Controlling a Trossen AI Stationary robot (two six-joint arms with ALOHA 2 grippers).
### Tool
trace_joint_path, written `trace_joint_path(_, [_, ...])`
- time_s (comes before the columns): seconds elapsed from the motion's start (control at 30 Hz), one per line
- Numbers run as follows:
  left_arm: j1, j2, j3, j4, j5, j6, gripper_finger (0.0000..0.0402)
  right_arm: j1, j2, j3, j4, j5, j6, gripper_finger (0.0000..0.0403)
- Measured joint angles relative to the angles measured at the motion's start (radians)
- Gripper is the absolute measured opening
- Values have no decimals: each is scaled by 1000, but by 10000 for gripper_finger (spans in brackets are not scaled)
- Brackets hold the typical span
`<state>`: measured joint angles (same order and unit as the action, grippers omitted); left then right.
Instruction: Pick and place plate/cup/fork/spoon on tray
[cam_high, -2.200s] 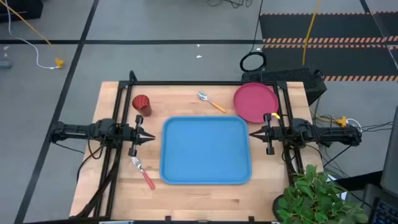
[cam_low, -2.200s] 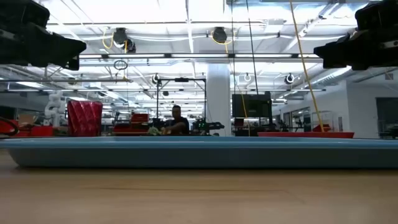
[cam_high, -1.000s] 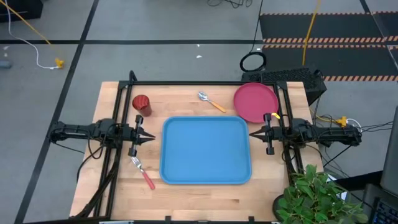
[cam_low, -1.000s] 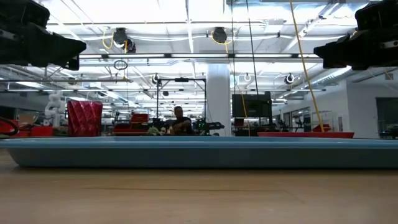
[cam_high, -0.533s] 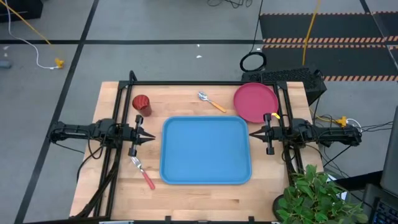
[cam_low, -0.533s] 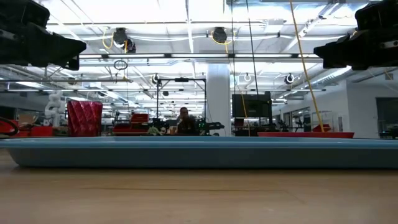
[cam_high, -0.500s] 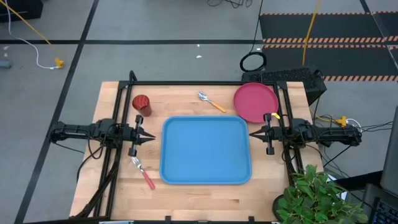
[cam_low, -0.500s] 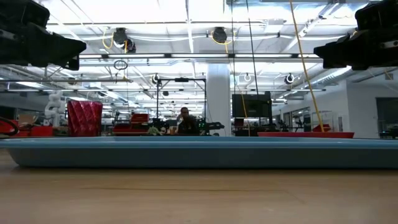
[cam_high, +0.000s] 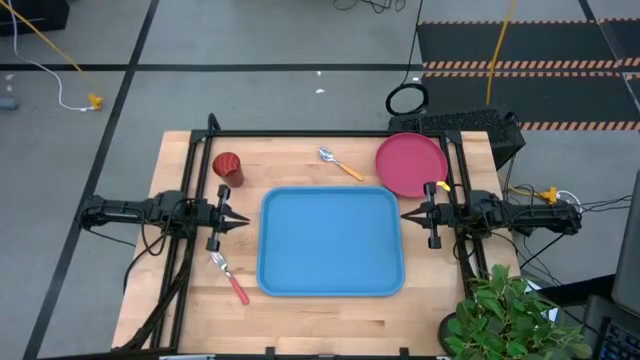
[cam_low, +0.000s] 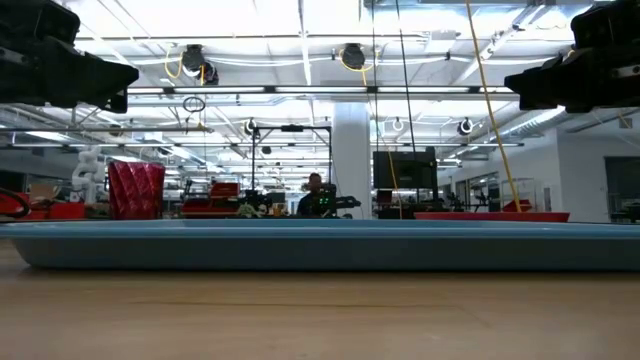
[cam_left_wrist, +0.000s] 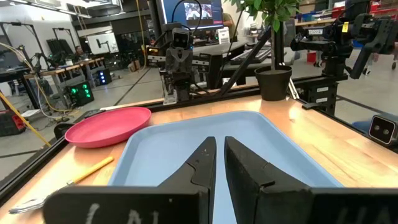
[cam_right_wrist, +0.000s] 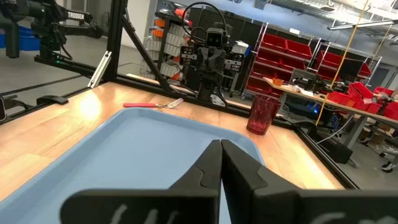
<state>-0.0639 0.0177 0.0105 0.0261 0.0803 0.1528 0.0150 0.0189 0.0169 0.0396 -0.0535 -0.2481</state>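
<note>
Nothing on the table has shifted over the last couple of seconds — both arms sit exactly where they were, and the only thing moving is a person far back in the room (cam_low: 316, 199), who has drifted a little to the side in the low view. So the task reads as not yet begun: the tray (cam_high: 331, 242) lies bare in the middle of the table and all four pieces wait around it. The cup (cam_high: 227, 167) stands upright near the far left corner, the spoon (cam_high: 339, 164) lies just beyond the tray's far edge, the plate (cam_high: 411, 164) rests flat at the far right with its rim close to the tray's corner, and the fork (cam_high: 229, 278) lies on the wood off the tray's near left side. The left gripper (cam_high: 243, 221) hovers just outside the tray's left rim, pointing inward across it, fingers drawn nearly together with only a slim gap showing in its wrist view and nothing between them. The right gripper (cam_high: 406, 216) mirrors it at the right rim, tips pressed closed and empty. Both ride level above the tabletop, well clear of the tray in the low view — a rest pose, by the look of it, with the first pick to be chosen.
</note>
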Motion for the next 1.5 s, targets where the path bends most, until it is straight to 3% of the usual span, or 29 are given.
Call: trace_joint_path(1.5, [0,0,0,0,-1,-25,37,0,0,0,0,0,0,0])
